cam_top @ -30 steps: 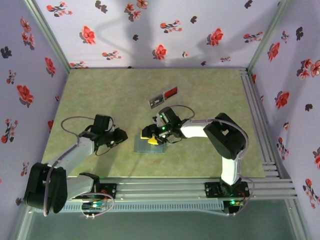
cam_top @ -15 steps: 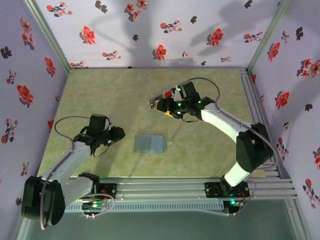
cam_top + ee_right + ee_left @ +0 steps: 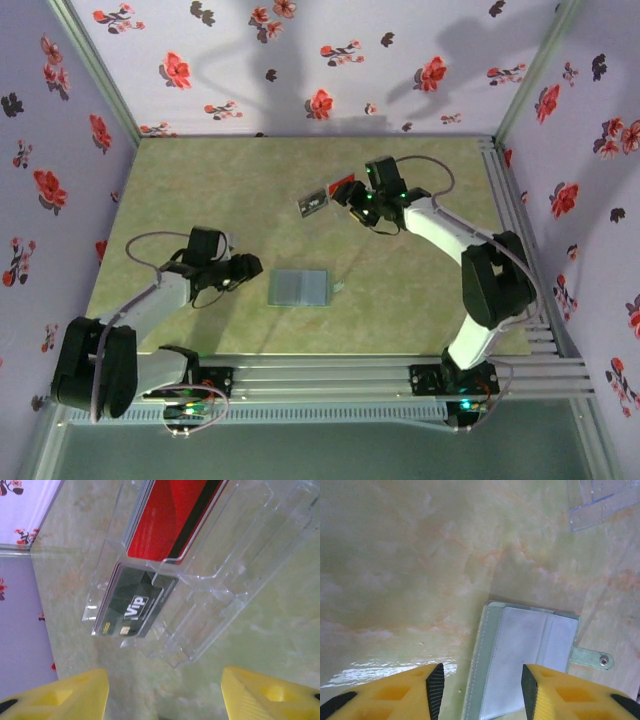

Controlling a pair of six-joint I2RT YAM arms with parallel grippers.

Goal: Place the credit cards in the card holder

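Enclosure: pale lilac walls (image 3: 300, 60) printed with red and dark flowers close off three sides.
Work surface: green marbled table (image 3: 200, 200), with aluminium rails (image 3: 510, 230) along its right and near edges.
Right arm (image 3: 450, 235): reaches toward the far middle of the table.
Left arm (image 3: 150, 300): lies low across the near left, pointing toward the centre.
Card holder (image 3: 298, 287): grey-teal, flat on the table near the front centre. The left wrist view shows its pale inner panel (image 3: 520, 665) facing up and a snap tab (image 3: 590, 657) on one side.
Card stand (image 3: 325, 195): clear plastic and tiered (image 3: 200, 580), on the table well apart from the card holder.
Credit cards: a red stack (image 3: 170, 520) sits in one tier of the stand. A dark stack marked "VIP" (image 3: 132, 607) sits in the next tier.
Right gripper (image 3: 350, 195): just beside the right end of the stand. Its yellow fingers stand wide apart (image 3: 165, 690) with nothing between them.
Left gripper (image 3: 250, 268): just beside the left edge of the card holder. Its fingers stand apart (image 3: 480, 685) and grip nothing, with the holder's edge seen in the gap.
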